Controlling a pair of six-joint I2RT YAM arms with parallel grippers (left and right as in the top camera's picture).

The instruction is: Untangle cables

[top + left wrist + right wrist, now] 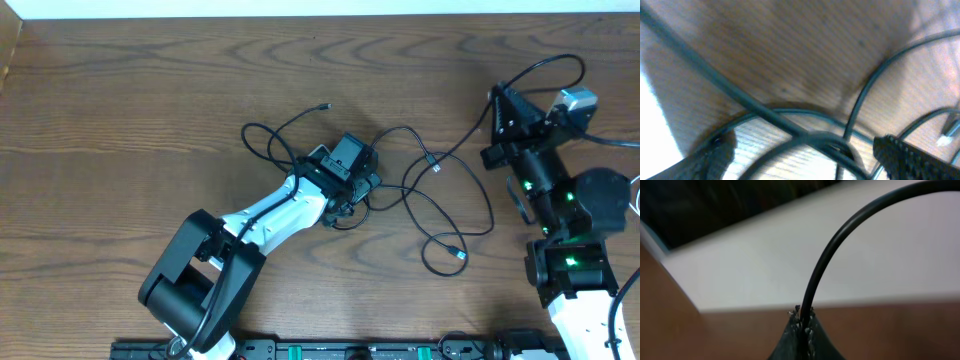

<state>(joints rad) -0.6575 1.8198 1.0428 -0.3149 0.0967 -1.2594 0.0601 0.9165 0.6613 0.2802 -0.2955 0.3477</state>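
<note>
Wood-grain table (120, 120), white band (300, 6) behind, left hand (807, 150) wide over black cables (705, 67), right hand (802, 315) clamped on 1 cable (840, 245)

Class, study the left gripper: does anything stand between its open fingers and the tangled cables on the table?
Nothing visible does. The left gripper hangs open directly over the cables, whose black strands cross on the table between its fingers.

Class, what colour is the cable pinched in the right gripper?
The cable is black; right wrist view shows it best.
</note>
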